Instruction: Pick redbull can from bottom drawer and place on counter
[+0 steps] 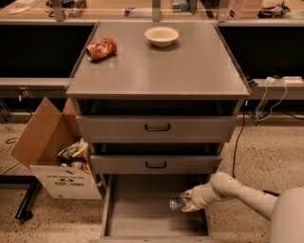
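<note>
Status: gripper (189, 203) clenched round the redbull can (176, 204), held sideways low in the right part of the bottom drawer (137, 216); thin slick metal, probably light and dentable, so mid-body hold across the wall seems safest.

Dented orange can (101, 49) on its side; cream bowl (162, 35); open cardboard box (40, 142) — trash (73, 153) inside.

— Workshop or lab, I'd say: tan workbench (118, 10) along the back, power strip (290, 79) with cables (236, 142), speckled floor (266, 156).
— Yes, grey metal drawer cabinet (199, 128), cardboard box (40, 137) of rubbish beside it, and the gripper (189, 203) down in the open bottom drawer (142, 211).
</note>
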